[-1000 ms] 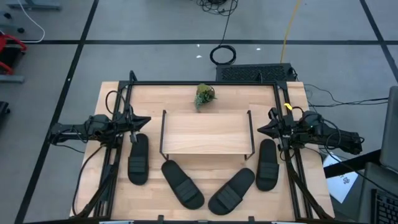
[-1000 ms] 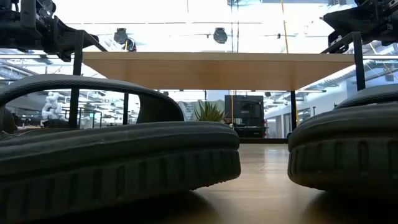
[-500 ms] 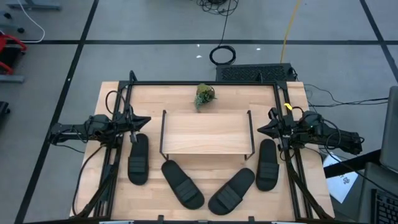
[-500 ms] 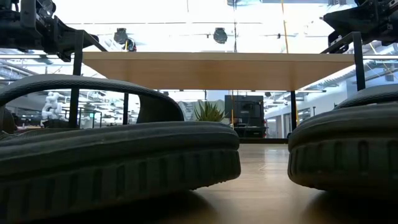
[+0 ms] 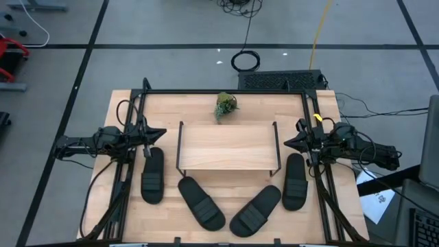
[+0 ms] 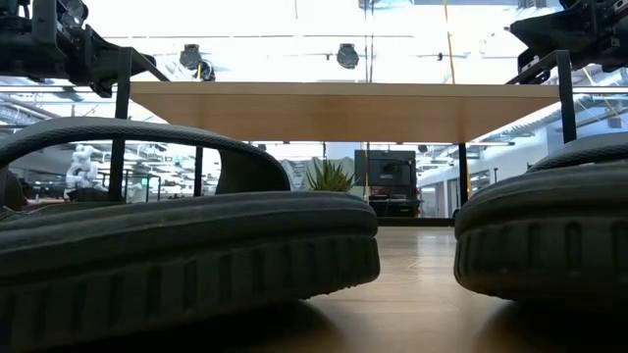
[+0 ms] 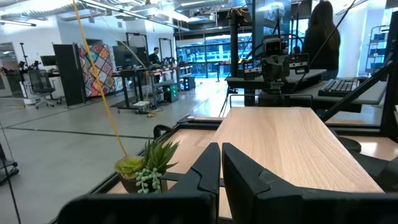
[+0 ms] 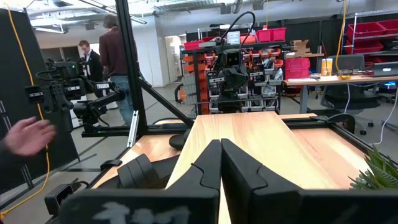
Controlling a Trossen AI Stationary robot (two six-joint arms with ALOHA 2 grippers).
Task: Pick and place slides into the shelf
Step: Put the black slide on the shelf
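Both arms are stretched out level above the table, one at each end of the shelf (image 5: 228, 146), pointing inward at each other across its board. The left gripper (image 5: 159, 133) hangs just off the shelf's left end, and seen from its own wrist the two dark fingers (image 7: 205, 171) are pressed together with only a hairline seam between them, clenched on nothing. The right gripper (image 5: 287, 142) sits just off the shelf's right end in the same posture, its fingers (image 8: 208, 163) likewise closed tight and empty. All four slides lie flat on the tabletop (image 5: 123, 110) in front of the shelf, none on its board: one slide (image 5: 152, 175) lies under the left gripper beside the shelf's left legs, a second slide (image 5: 201, 202) is angled near the front left, a third slide (image 5: 255, 210) is angled the opposite way next to it, and a fourth slide (image 5: 295, 180) lies below the right gripper. A small potted plant (image 5: 225, 105) stands behind the shelf. Beyond the table, a person (image 8: 117, 59) stands in the room.
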